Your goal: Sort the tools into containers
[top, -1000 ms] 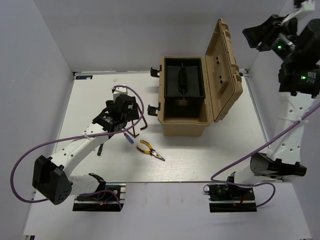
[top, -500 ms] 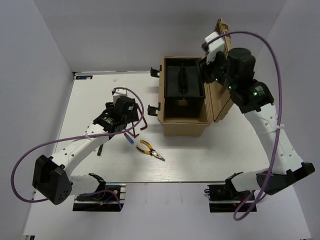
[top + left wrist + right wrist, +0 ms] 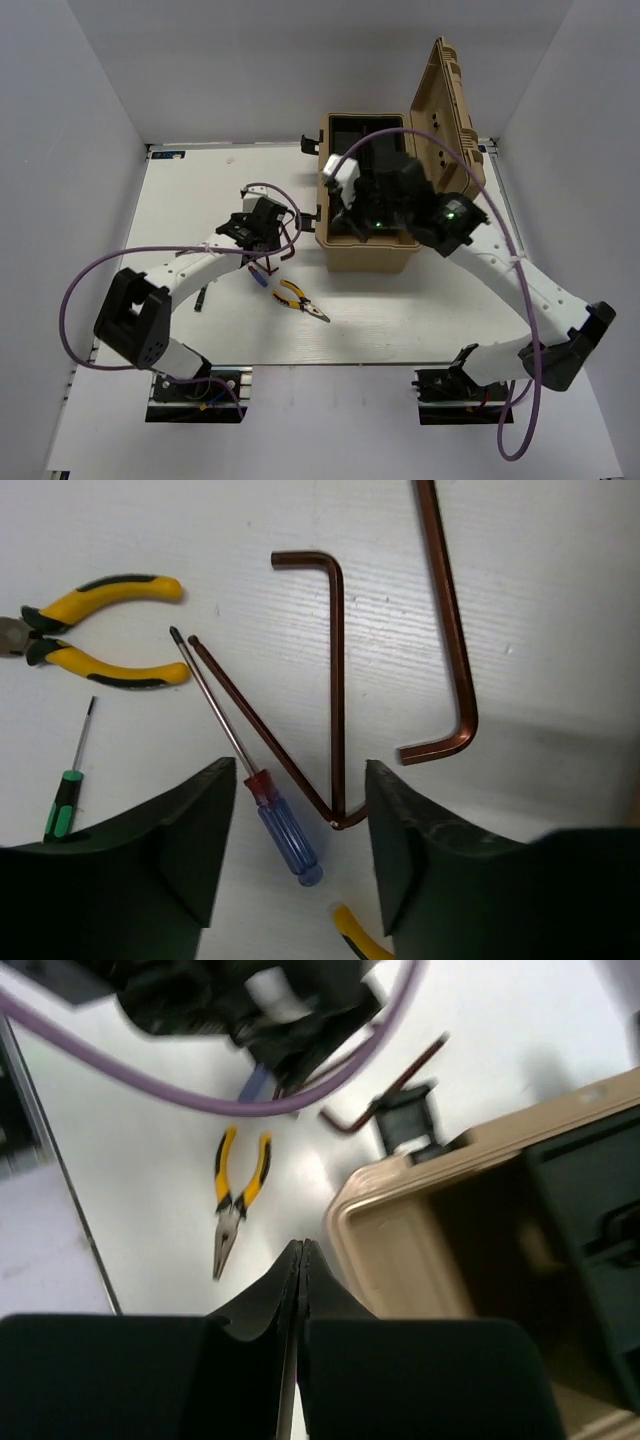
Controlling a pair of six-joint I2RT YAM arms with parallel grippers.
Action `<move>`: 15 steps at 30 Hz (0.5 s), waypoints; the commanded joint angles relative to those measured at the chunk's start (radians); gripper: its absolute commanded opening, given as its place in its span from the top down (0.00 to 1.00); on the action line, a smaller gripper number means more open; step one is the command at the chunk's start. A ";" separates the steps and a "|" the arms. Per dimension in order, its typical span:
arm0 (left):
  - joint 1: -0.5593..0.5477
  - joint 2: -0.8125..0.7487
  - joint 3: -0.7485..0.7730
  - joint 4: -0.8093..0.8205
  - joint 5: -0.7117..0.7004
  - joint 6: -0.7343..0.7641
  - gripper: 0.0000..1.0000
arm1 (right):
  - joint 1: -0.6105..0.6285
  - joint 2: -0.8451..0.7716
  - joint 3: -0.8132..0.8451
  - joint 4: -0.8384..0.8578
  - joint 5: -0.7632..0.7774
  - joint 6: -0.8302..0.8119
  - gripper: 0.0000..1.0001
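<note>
My left gripper (image 3: 300, 772) (image 3: 262, 240) hangs open just above the white table, holding nothing. Between its fingers lie a blue-handled screwdriver (image 3: 285, 830) (image 3: 258, 277) and the bend of a thin brown hex key (image 3: 265, 730). Two thicker L-shaped hex keys (image 3: 337, 680) (image 3: 452, 630) lie beyond. Yellow-and-black pliers (image 3: 95, 620) (image 3: 300, 299) (image 3: 238, 1190) and a small green-handled screwdriver (image 3: 62, 802) lie to the side. My right gripper (image 3: 302, 1248) (image 3: 345, 212) is shut and empty over the front left corner of the open tan toolbox (image 3: 370, 258) (image 3: 380, 1210).
The toolbox lid (image 3: 450, 130) stands upright at the right, with a black tray (image 3: 350, 130) inside the box. Purple cables (image 3: 90, 280) (image 3: 150, 1080) loop off both arms. A small dark screwdriver (image 3: 200, 298) lies beside the left forearm. White walls close three sides.
My right arm has swung down from the back right corner to the toolbox's front left, and its jaws have shut. My left gripper has moved down and its jaws have narrowed.
</note>
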 commanded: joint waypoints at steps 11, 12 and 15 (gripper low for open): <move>0.077 0.243 0.071 0.132 0.088 0.012 0.51 | 0.094 0.023 -0.093 0.078 0.400 -0.014 0.64; 0.086 0.267 0.082 0.132 0.088 0.012 0.52 | 0.094 0.021 -0.096 0.079 0.401 -0.015 0.64; 0.097 0.304 0.108 0.145 0.114 0.021 0.52 | 0.094 0.026 -0.092 0.078 0.403 -0.014 0.64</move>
